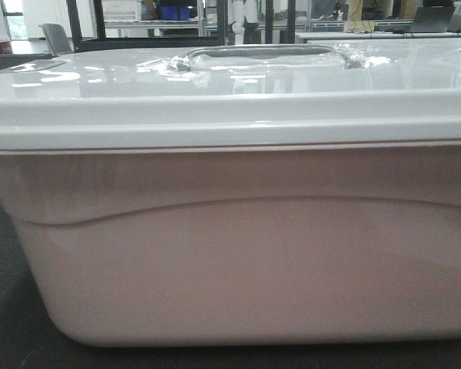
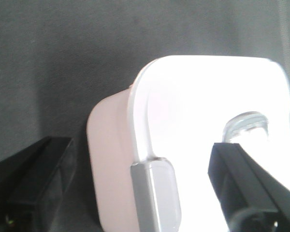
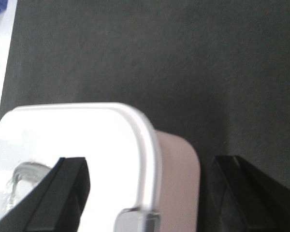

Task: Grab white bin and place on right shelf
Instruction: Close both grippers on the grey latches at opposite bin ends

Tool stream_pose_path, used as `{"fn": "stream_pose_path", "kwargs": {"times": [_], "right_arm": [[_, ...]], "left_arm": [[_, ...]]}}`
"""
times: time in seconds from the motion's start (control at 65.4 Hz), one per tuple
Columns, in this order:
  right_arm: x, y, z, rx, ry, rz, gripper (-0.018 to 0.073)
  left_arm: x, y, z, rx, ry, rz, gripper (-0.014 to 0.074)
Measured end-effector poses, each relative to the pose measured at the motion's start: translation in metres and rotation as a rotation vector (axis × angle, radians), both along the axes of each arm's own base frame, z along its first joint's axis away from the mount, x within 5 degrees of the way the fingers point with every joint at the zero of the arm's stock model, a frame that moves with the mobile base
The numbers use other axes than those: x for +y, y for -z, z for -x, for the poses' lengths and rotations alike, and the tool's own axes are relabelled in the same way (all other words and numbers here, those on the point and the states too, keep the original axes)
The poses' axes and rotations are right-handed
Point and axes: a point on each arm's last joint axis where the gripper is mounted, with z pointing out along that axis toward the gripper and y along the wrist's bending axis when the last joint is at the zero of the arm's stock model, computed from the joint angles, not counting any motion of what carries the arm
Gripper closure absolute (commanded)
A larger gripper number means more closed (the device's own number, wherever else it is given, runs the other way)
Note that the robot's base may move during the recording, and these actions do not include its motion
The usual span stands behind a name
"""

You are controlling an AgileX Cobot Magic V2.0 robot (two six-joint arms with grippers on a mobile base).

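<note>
- Front-facing view: the white bin (image 1: 230,261) fills almost the whole picture. It sits flat on a dark table top (image 1: 4,338), very close to the camera. Its shiny lid (image 1: 215,96) is on, and there is a handle dip (image 1: 261,58) in the middle of it. You cannot pick out the right shelf from here.
- Left wrist view: your left gripper (image 2: 137,150) is wide open and holds nothing. One finger hangs over the lid. The other is out past the bin's end wall, with a gap between them. A grey clip (image 2: 154,193) holds the lid down at this end.
- Right wrist view: your right gripper (image 3: 150,166) is wide open and empty too. One finger is over the lid and the other is outside the end wall, not touching it. The other clip (image 3: 135,220) shows at the bottom edge.
- How it will feel, I think: the bin is big, smooth and shiny, so it may slip. The thin walls may bend if you squeeze hard. You cannot see inside, so you cannot tell if it is heavy. Hold it with both arms, one at each end, on the rim near the clips, and keep it level.
</note>
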Motion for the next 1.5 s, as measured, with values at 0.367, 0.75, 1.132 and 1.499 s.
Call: {"fn": "stream_pose_path", "kwargs": {"times": [0.367,0.75,1.132,1.499], "right_arm": [[0.003,0.037,0.017,0.099,-0.018,-0.004,-0.0048],[0.02,0.038,0.054,0.053,-0.035,-0.025,-0.0048],[0.034,0.047,0.047,0.055,-0.127,-0.043,-0.0048],[0.031,0.065,0.03,0.097,-0.136,-0.082,-0.0048]], "left_arm": [[0.015,0.04,0.008,0.042,-0.013,0.117,0.0141],[0.008,0.061,0.035,0.055,0.017,0.126,0.0146],[0.008,0.061,0.035,0.047,0.018,0.127,0.0146],[0.008,0.061,0.035,0.044,0.02,0.126,0.0146]]}}
